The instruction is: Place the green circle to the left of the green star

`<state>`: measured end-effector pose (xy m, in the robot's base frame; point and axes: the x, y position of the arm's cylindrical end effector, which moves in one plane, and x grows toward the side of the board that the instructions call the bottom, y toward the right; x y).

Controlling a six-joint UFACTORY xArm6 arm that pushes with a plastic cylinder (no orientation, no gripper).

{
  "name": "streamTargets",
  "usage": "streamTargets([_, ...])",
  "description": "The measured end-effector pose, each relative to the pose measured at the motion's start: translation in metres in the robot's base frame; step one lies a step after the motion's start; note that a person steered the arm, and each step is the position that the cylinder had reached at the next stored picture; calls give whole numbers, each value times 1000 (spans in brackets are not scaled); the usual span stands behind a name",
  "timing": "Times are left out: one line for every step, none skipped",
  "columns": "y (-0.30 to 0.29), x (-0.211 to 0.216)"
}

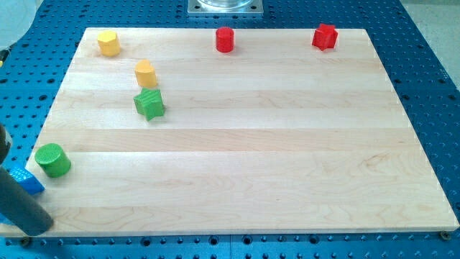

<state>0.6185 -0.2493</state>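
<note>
The green circle (52, 159) lies near the board's left edge, low in the view. The green star (149, 103) lies up and to the right of it, well apart. My dark rod comes in from the view's left edge, and my tip (39, 223) rests at the board's bottom left corner. It is below and slightly left of the green circle, not touching it. A blue block (29, 180), partly hidden by the rod, sits between the rod and the green circle at the board's edge.
A yellow block (146, 73) sits just above the green star, and a yellow hexagon (108, 43) is at the top left. A red cylinder (225, 39) and a red block (325, 36) lie along the top edge. The wooden board (273, 158) rests on a blue perforated table.
</note>
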Motion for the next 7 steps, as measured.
streamTargets([-15,-35])
streamTargets([-10,-68])
streamTargets([-14,-125])
streamTargets([-23,-156])
streamTargets([-19,-114])
streamTargets([-6,-86])
streamTargets([-19,-139])
